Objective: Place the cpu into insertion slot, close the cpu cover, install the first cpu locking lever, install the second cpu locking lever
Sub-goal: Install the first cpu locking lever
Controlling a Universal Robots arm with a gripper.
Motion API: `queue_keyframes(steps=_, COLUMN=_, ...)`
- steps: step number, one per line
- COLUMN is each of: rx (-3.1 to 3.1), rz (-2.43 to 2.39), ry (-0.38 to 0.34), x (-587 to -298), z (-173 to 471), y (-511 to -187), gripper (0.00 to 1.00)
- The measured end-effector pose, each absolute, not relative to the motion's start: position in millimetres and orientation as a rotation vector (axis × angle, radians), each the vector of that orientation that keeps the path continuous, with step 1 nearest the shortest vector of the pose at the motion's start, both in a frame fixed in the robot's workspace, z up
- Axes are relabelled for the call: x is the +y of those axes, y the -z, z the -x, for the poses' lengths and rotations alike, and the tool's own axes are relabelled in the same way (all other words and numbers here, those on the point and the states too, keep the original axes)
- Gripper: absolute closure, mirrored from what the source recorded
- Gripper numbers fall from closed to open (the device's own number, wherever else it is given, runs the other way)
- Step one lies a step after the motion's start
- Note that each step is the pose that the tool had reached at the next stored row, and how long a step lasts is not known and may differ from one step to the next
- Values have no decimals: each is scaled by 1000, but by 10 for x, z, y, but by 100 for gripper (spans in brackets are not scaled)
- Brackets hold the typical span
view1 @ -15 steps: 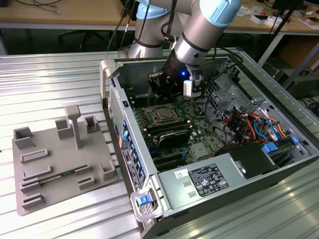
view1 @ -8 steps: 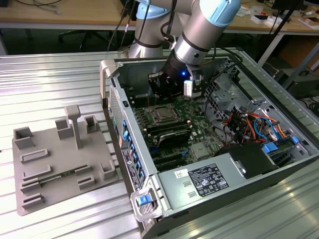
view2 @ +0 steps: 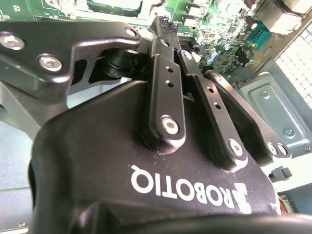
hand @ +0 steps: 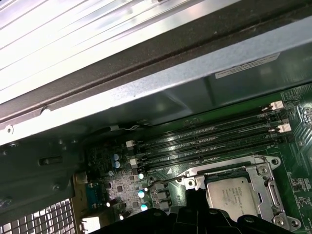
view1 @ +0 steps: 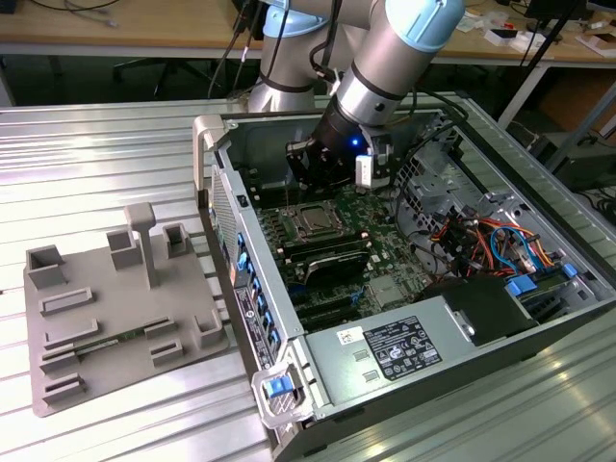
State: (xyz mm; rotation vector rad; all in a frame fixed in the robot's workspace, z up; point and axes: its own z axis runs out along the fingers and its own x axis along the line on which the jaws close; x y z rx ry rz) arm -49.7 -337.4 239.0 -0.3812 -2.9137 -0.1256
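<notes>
Tool above the socket
I see my tool [view2: 168, 29] clenched empty near the cpu [hand: 233, 194], seated under the cpu cover [hand: 267, 207].

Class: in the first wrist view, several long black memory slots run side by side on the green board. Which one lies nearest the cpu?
The slot bordering the cpu cover is nearest the cpu; the other slots lie beyond it, toward the case wall.

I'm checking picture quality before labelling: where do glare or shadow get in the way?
In the first wrist view, glare washes out the ribbed metal table, while the cpu stays legible. In the second wrist view, the gripper body looms dark. The exterior view is evenly lit.
</notes>
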Motion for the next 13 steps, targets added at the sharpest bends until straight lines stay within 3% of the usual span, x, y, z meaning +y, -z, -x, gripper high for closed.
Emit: queue_keyframes(steps=13, rx=-2919, rz=328, ry=121, x=-3374, z=497, y=-2390, gripper=89)
